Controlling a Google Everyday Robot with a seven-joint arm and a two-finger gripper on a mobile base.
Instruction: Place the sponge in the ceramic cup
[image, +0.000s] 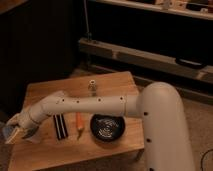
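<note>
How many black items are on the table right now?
2: the ridged block left of the orange stick, the bowl right of it. The arm may hide more; gripper at table's left edge.

Single view, high, close by arm (90, 104) base, facing down and forward at table (112, 80). Mid range: whole table in frame, shelf (150, 55) beyond table. Gripper (14, 131) at table's front-left corner.

Wooden table (55, 92) — ridged block (60, 126), orange stick (79, 123), black bowl (105, 127), small jar (92, 87) — gripper (13, 132) at left edge
</note>
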